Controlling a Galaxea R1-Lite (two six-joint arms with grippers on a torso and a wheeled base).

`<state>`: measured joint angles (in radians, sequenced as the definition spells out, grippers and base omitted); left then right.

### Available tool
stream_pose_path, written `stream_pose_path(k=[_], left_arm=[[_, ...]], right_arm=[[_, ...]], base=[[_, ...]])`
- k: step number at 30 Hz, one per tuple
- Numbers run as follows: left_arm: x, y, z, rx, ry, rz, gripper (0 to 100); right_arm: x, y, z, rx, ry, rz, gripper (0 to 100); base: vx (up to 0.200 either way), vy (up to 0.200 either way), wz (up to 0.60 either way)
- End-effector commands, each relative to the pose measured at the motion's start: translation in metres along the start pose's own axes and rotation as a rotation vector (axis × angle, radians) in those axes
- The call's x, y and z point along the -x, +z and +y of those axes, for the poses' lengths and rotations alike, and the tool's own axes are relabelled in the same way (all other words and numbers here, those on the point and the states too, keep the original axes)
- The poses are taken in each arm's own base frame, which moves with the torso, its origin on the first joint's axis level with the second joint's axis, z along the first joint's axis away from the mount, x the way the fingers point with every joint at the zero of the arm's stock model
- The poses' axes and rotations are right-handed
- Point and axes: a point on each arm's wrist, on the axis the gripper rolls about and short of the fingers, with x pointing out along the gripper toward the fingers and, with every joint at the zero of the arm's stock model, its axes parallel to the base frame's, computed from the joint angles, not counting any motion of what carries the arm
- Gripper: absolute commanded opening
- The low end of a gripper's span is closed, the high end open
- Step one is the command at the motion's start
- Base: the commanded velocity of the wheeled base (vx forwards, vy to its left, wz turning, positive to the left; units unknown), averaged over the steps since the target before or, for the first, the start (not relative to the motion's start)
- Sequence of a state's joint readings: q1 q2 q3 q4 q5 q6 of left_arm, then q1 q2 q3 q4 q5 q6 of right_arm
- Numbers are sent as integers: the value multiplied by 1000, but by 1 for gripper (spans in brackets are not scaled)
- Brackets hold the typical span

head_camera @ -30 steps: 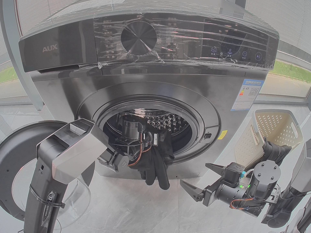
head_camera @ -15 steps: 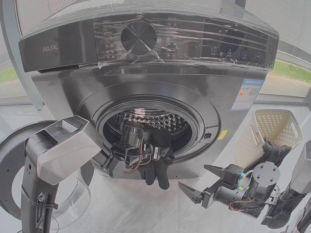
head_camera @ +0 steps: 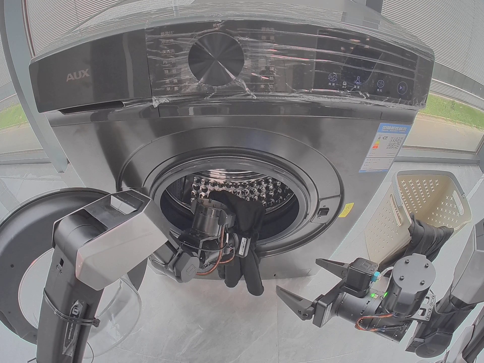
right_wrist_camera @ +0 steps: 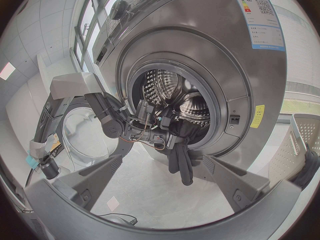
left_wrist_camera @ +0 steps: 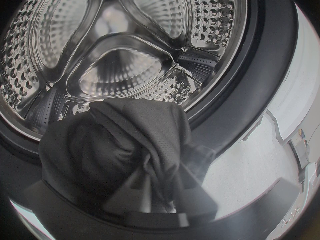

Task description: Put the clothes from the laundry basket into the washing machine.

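Garment lies over the door rim, toward the drum.
The left gripper, fingers clamped on the dark cloth, sits lower than a moment ago. The bundle now sits low in the washing machine opening, with its tails hanging over the lower rim, so it likely needs a push inward. The right gripper waits, fingers apart, near the laundry basket.

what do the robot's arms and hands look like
Black arms with round joints; the left arm carries a boxy silver-grey shell and a cable tie. Orange cables loop at both wrists. The right hand has two dark grey, wedge-shaped pointed fingers.
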<state>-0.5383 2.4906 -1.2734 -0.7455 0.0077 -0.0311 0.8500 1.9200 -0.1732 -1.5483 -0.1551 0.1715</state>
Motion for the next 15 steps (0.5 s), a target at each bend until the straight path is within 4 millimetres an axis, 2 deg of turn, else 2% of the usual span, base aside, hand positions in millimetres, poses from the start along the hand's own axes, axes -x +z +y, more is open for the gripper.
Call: stream_pose_path(k=[1, 3, 4, 5, 7, 9, 15], left_arm=[[-5, 1, 2, 9, 8, -13, 0], [-8, 18, 3, 23, 36, -87, 0], [-8, 18, 3, 23, 36, -87, 0], [-15, 42, 3, 79, 88, -197, 0], [-21, 65, 2, 166, 118, -298, 0], [-21, 74, 2, 180, 116, -329, 0], [-22, 73, 2, 179, 118, -336, 0]], right_arm=[[0, 0, 0, 0, 2, 0, 100], [0, 0, 0, 0, 2, -2, 100], [0, 0, 0, 0, 2, -2, 100], [-1, 0, 0, 0, 0, -2, 100], [-1, 0, 2, 1, 7, -3, 100], [-1, 0, 4, 1, 13, -3, 100], [-1, 0, 4, 0, 13, -5, 100]], base=[[0, 0, 0], [0, 0, 0], [0, 0, 0], [0, 0, 0], [0, 0, 0], [0, 0, 0], [0, 0, 0]])
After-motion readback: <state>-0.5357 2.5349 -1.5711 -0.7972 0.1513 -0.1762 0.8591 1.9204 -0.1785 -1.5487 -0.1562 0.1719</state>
